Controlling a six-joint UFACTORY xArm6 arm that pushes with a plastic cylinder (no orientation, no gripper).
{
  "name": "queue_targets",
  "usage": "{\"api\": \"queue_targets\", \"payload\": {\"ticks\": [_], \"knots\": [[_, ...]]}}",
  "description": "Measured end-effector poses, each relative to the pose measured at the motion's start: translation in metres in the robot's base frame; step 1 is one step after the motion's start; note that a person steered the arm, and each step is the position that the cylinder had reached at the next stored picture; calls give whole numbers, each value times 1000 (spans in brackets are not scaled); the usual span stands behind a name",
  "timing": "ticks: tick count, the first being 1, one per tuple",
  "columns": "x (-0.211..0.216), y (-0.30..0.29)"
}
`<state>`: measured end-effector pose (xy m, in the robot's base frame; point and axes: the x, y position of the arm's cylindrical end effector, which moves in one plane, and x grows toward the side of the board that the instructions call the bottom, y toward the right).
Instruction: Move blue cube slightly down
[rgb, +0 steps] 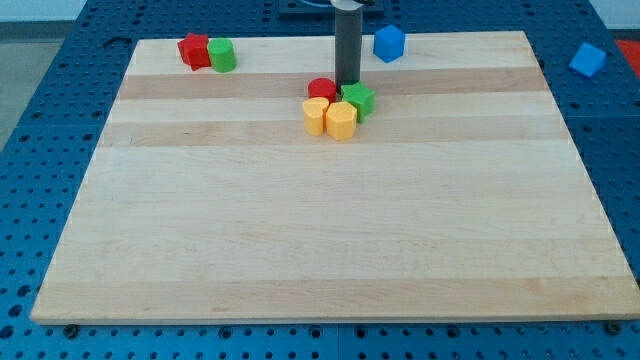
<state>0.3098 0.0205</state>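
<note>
While the blue cube (389, 43) sits apart, my tip (347, 82), fingerless, touches the clustered blocks (338, 106).

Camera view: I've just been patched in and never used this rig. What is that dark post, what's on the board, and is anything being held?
There is one camera, looking down across a wooden board. The dark post is my rod; it has no gripper and holds nothing, it only pushes. My tip sits at the top of a cluster: a red block, a green block and two yellow blocks. The blue cube, my target, lies to the tip's upper right near the board's top edge, apart from it. At top left a red block touches a green one. Another blue block lies off the board.
</note>
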Motion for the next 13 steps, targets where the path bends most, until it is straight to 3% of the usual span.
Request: {"api": "queue_targets", "payload": {"ticks": [1, 3, 4, 6, 7, 9, 13], "knots": [[-41, 22], [-88, -44], [-117, -2], [-111, 95], [-102, 116], [-90, 76], [-71, 74]]}}
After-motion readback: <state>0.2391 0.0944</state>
